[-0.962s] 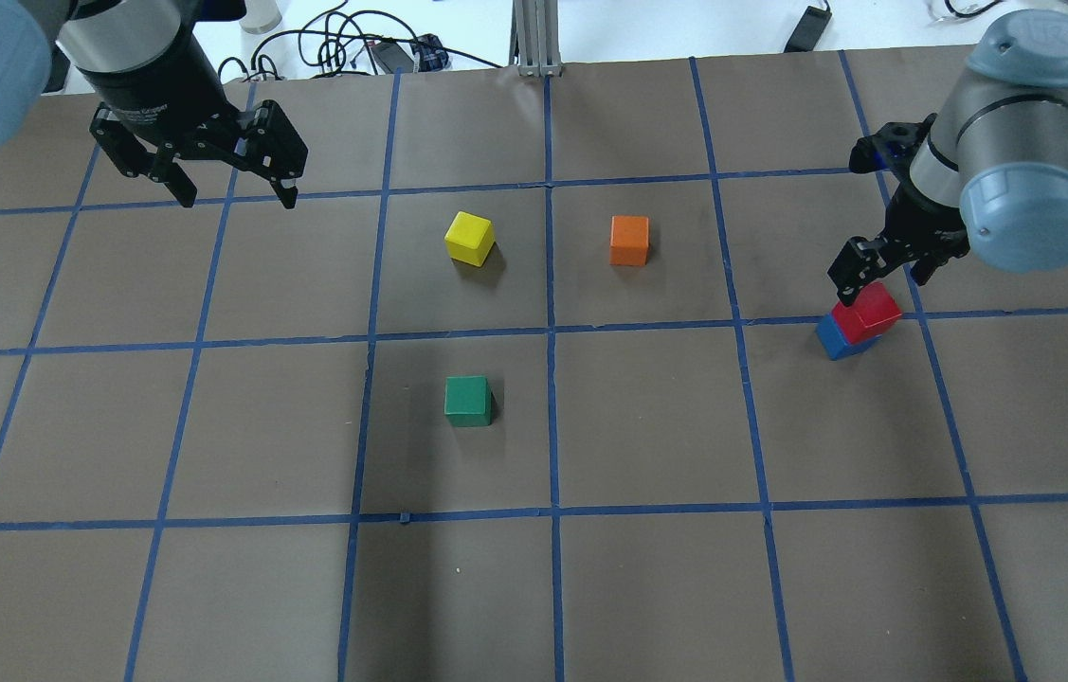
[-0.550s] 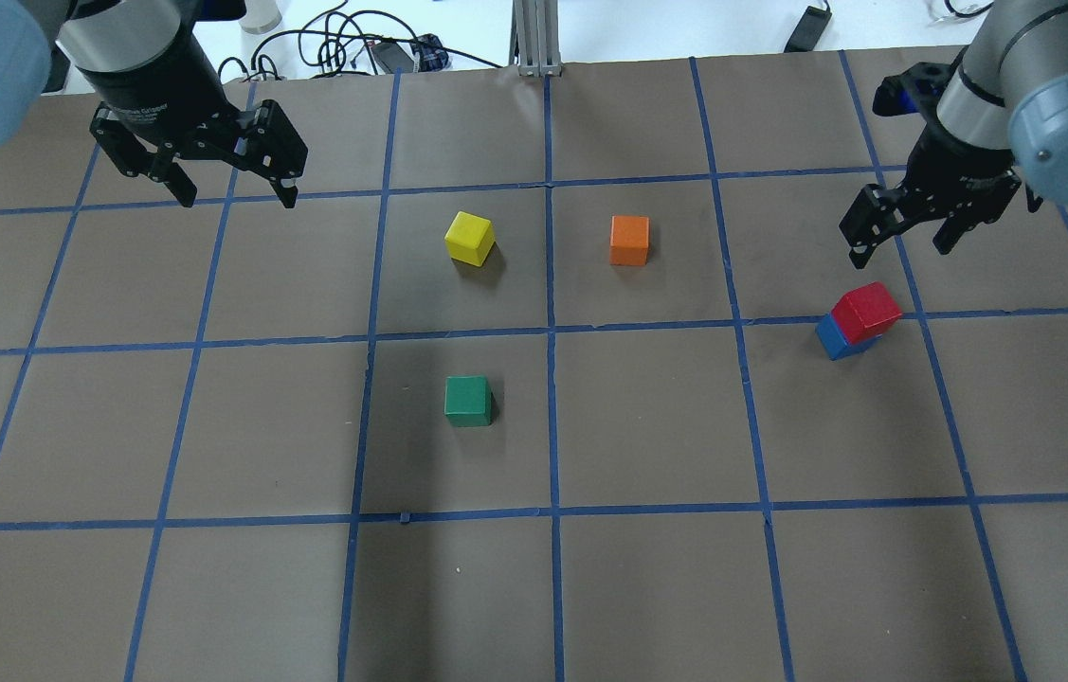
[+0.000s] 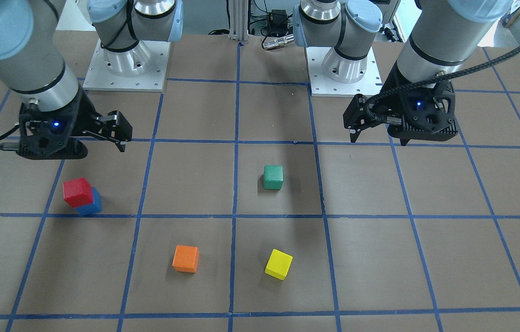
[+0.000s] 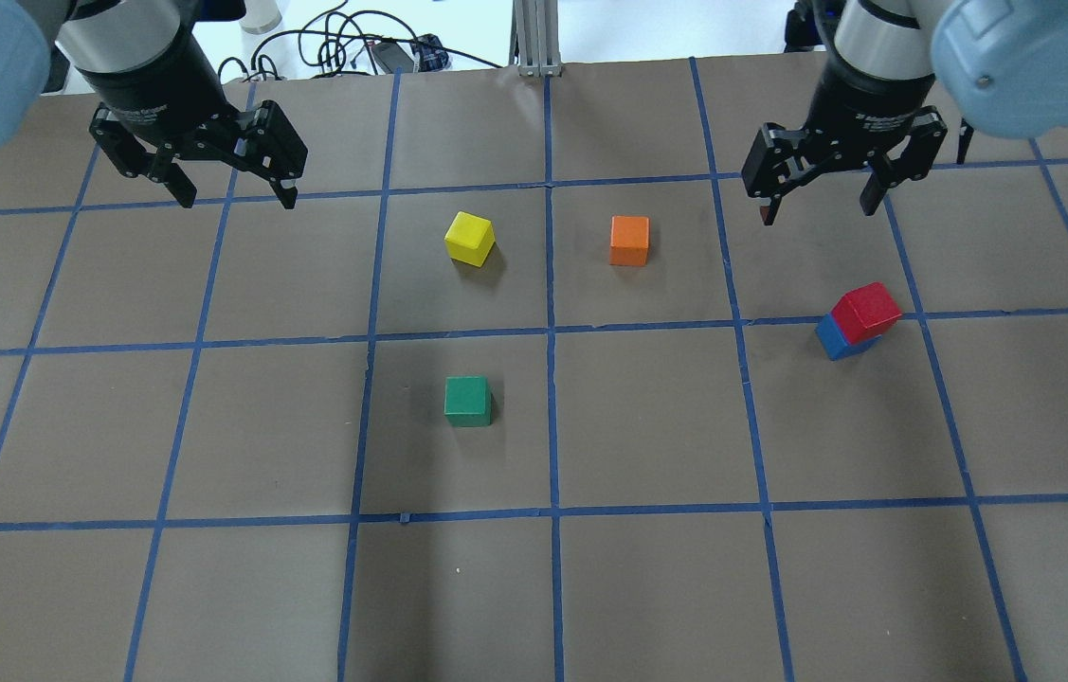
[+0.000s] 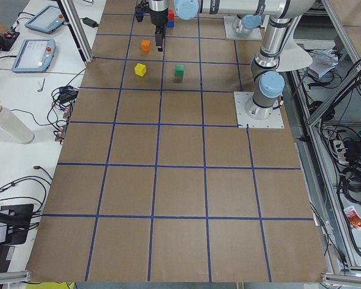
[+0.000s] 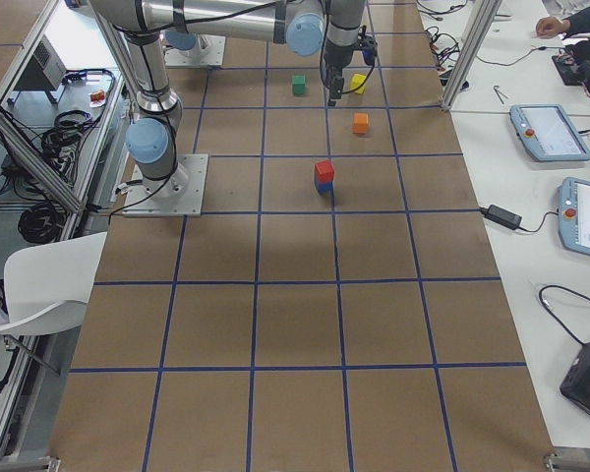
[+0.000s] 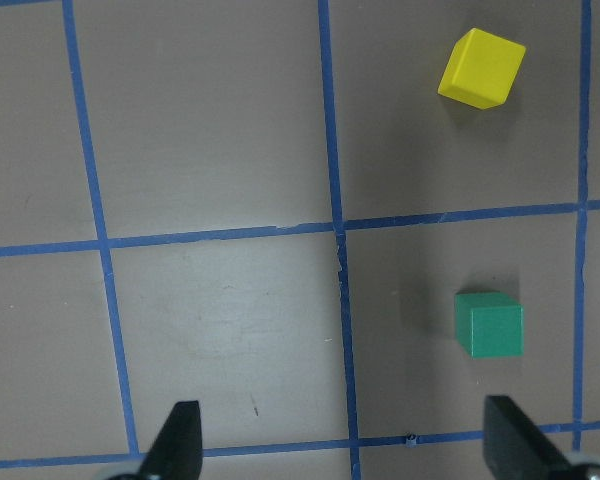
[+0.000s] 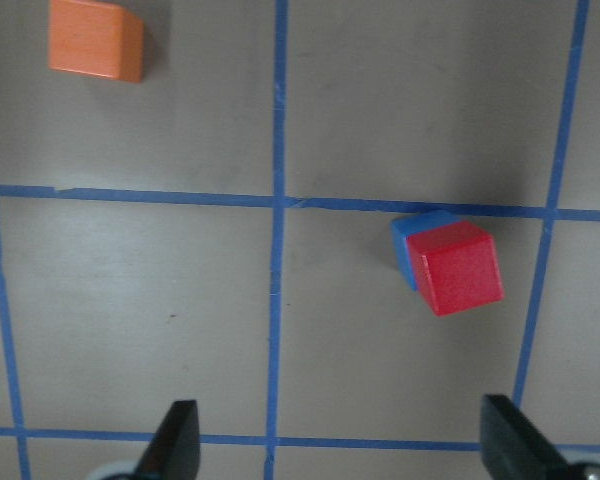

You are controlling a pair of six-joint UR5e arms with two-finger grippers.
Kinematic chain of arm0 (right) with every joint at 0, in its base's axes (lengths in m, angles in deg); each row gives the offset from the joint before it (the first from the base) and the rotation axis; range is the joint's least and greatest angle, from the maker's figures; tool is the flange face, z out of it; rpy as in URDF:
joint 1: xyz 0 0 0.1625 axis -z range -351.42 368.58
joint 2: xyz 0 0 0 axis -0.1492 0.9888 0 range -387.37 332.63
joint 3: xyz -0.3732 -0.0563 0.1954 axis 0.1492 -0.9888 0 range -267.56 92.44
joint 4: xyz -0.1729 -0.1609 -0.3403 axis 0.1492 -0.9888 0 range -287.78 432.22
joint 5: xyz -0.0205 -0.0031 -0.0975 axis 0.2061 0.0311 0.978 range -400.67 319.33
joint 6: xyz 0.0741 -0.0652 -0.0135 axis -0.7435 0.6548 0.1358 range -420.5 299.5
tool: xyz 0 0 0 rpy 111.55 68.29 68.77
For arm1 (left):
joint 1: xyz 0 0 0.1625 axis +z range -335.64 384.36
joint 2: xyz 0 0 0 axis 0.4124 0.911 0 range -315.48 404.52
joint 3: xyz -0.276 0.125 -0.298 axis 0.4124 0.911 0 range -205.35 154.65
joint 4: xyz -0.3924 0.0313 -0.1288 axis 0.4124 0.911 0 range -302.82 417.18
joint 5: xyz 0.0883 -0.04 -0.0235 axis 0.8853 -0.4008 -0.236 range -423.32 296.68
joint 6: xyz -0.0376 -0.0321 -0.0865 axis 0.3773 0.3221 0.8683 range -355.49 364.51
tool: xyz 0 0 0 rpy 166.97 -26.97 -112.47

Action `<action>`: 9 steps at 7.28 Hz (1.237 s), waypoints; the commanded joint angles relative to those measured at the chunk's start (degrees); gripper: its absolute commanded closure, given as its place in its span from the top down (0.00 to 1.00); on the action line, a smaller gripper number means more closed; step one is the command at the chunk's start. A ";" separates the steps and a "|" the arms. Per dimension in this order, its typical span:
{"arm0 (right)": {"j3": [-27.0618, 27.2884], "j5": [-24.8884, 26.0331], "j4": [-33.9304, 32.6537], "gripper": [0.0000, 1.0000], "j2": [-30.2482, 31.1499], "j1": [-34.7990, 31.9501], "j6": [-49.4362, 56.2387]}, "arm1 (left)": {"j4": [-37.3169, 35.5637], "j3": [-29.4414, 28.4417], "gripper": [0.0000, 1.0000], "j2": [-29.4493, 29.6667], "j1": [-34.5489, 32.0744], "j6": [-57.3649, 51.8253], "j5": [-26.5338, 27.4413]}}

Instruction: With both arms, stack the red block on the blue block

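Overhead exterior: right gripper [image 4: 818, 210], spread empty like left gripper [image 4: 237, 201], has retreated from red block [image 4: 865, 311] seated atop blue block [image 4: 832, 339], so the stack appears complete.

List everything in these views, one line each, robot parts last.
table: one, brown with a blue tape grid, under everything
red block: one, red, on top of the blue block, slightly askew, robot's right side
blue block: one, blue, under the red block
yellow block: one, yellow, mid-table, alone
orange block: one, orange, beside the yellow block, apart from it
green block: one, green, mid-table, alone
cables: several, black, beyond the table's far edge
left tool: one, black, open, empty
right tool: one, black, open, empty, beyond the stack
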 commanded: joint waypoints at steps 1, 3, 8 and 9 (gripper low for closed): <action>0.46 0.00 0.51 1.00 1.67 -1.96 -1.97 | 0.00 0.00 1.00 0.00 0.00 -0.01 0.00; 0.55 0.00 0.60 1.00 3.79 -1.79 -1.88 | 0.00 0.00 1.00 0.00 0.00 -0.01 0.00; 0.55 -0.18 1.48 1.00 3.80 -1.44 -1.62 | 0.00 0.00 1.00 0.00 0.00 -0.01 0.00; 0.55 -0.18 1.40 1.00 3.80 -1.44 -1.62 | 0.00 0.00 1.00 0.00 0.00 -0.01 0.00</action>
